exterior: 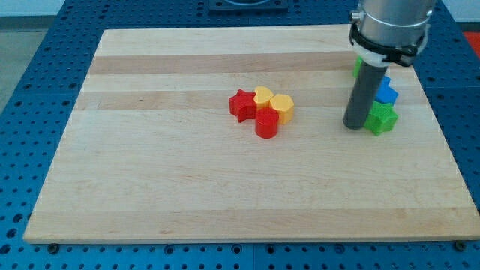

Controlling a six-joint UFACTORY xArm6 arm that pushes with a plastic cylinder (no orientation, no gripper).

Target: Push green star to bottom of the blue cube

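Near the board's right edge, the green star (382, 118) sits touching the blue cube (385, 93) on its bottom side, so the push looks practically finished. My tip (353, 124), a bare rod with no jaws to close, rests against the star's left side; little is left

A small green star (382, 118) lies flat on the wooden tabletop, close to its right edge and a little above the middle of that edge. A blue cube (386, 93) sits directly above it, towards the top right corner, and the two appear to touch. The cube's left side is partly hidden.
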